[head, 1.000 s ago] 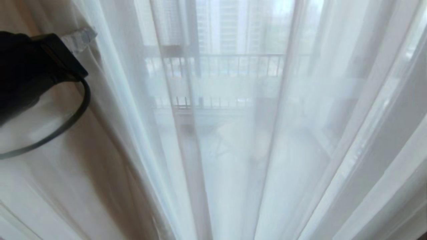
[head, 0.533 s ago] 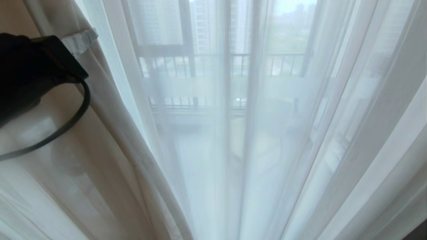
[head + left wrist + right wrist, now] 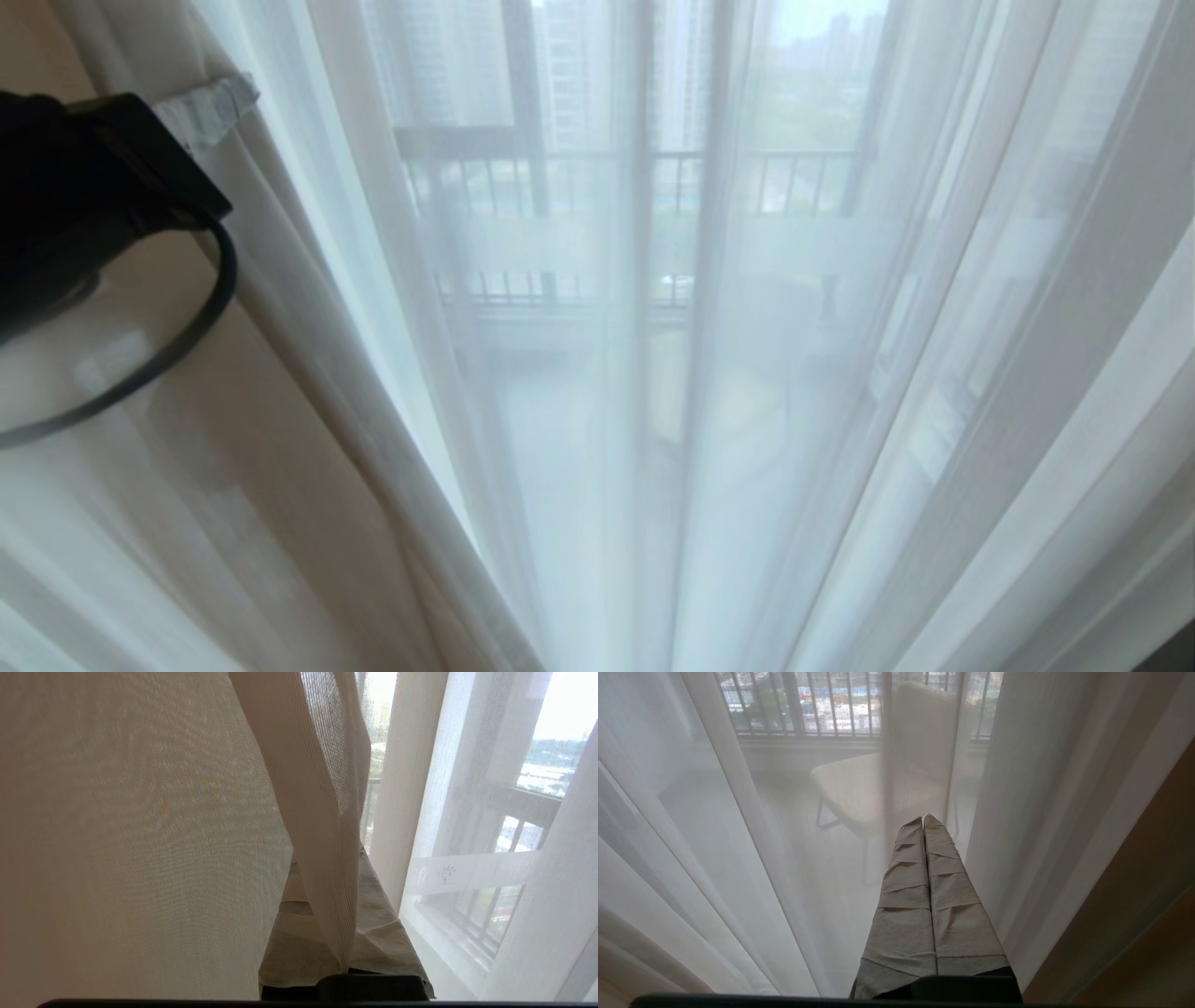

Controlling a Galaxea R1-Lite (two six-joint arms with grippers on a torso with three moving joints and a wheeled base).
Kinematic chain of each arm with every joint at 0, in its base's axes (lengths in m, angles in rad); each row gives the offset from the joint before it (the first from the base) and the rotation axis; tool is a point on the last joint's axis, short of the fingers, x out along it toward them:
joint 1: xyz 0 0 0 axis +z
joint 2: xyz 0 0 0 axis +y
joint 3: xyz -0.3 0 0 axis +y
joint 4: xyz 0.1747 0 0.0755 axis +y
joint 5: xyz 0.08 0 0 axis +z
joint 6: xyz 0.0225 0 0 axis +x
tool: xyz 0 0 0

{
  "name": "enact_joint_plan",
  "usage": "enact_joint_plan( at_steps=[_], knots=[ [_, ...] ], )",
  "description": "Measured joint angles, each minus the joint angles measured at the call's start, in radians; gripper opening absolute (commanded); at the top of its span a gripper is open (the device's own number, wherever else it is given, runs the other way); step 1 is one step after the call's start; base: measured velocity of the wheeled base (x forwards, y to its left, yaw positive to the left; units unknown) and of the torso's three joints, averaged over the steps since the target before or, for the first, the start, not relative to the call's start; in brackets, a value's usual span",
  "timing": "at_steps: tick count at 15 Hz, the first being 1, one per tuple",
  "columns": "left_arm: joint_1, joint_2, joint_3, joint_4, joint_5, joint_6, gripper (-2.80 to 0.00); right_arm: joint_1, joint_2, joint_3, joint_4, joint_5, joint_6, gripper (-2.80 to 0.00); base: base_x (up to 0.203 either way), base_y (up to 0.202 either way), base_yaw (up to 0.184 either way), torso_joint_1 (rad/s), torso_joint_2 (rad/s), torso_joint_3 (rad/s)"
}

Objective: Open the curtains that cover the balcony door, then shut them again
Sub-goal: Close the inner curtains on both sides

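curtains (image 3: pixel 653 420) are hanging drawn across the balcony door (image 3: pixel 472 872), the sheer white layer covering the glass and the cream-beige layer (image 3: pixel 140 835) bunching on the left of that door. you are seeing the door's frosted band and the railing (image 3: pixel 597 177) only through the sheer.

the left gripper (image 3: pixel 322 933) is sitting in the cream layer's folds beside the door, its cloth-wrapped fingers (image 3: pixel 383 933) pressed together with a fold of cream fabric running down between them, so you are most likely pinching that fold; the contact itself is hidden. keep the pinch firm and be carrying the fabric sideways along the door rather than pulling downward, since a downward tug is loading the rail instead of sliding the drape. watch that the sheer is not catching in the grip too.

the right gripper (image 3: pixel 923 826) is parked low in front of the door, fingers (image 3: pixel 901 896) closed on nothing, pointing at the sheer with a chair (image 3: pixel 859 788) beyond it on the balcony.
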Motion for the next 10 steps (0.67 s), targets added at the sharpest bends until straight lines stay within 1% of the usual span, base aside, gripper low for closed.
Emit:
enact_joint_plan(
  at_steps=[6, 8, 10],
  knots=[
    [0.001, -0.025, 0.015, 0.001, 0.001, 0.002, -2.8, 0.0, 0.0, 0.0, 0.0, 0.001, 0.0, -2.8, 0.0, 0.0, 0.0, 0.0, 0.0, 0.0],
    [0.0, -0.034, 0.023, 0.001, 0.001, 0.019, -2.8, 0.0, 0.0, 0.0, 0.0, 0.0, 0.0, -2.8, 0.0, 0.0, 0.0, 0.0, 0.0, 0.0],
    [0.0, -0.04, 0.025, 0.001, 0.001, 0.023, -2.8, 0.0, 0.0, 0.0, 0.0, 0.0, 0.0, -2.8, 0.0, 0.0, 0.0, 0.0, 0.0, 0.0]
  ],
)
